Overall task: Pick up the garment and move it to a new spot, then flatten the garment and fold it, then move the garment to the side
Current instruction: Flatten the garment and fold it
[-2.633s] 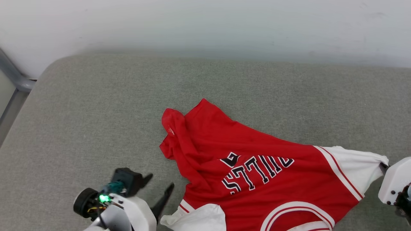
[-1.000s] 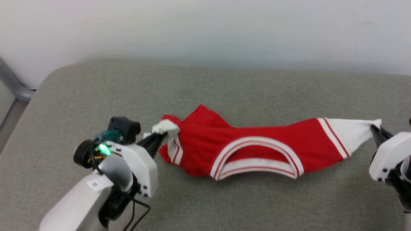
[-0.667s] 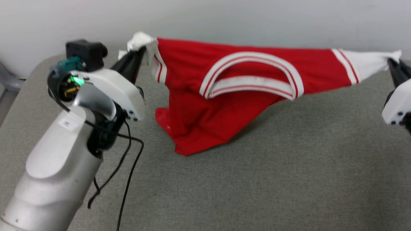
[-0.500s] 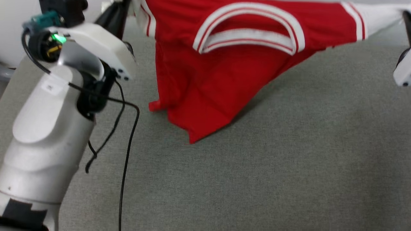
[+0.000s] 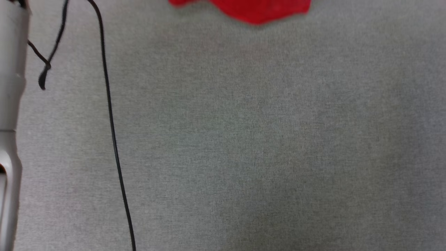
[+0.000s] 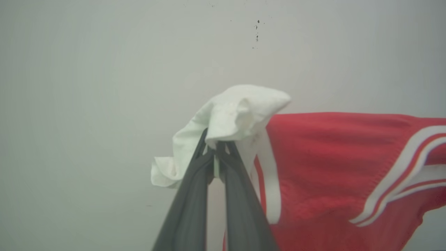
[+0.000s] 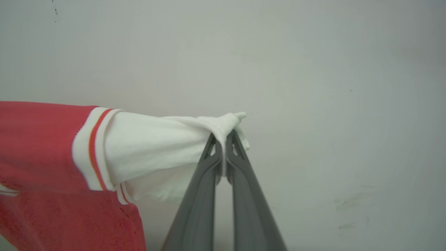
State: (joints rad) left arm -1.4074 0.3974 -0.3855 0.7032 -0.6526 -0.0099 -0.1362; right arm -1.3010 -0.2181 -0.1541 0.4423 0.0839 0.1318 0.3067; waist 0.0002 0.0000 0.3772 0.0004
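Garment: you have a red jersey T-shirt [image 6: 331, 167] with white short sleeves. A band of red-and-white striped trim [image 7: 92, 150] joins sleeve to red body, and a curved striped collar band [image 6: 400, 174] shows at the right of the left wrist view.
Where it is: the shirt is up in the air, strung out sideways in front of a pale wall [image 7: 313, 69]. In the head view its red lower edge dips in at the top, over the grey fabric surface [image 5: 278, 139]. You cannot tell from here whether that edge touches the surface.
Around it: the wall carries a few dark specks. A black cable [image 5: 111, 132] runs down the left of the head view across the grey surface. Beside it a thinner looped wire [image 5: 43, 69] hangs next to a pale forearm [image 5: 8, 104] at the left edge.
Left gripper [image 6: 216, 146]: its fingers are pressed together on a bunched white sleeve [image 6: 237, 108], and the cloth bulges over and past the tips.
Right gripper [image 7: 223, 139]: its fingers are pinched tight on the end of the other sleeve [image 7: 156, 146], which is drawn taut to a point.
Shirt against grippers: from your left gripper the red body runs off to that view's right. From your right gripper it runs off to that view's left. The shirt spans the gap between the two, a sleeve in each.
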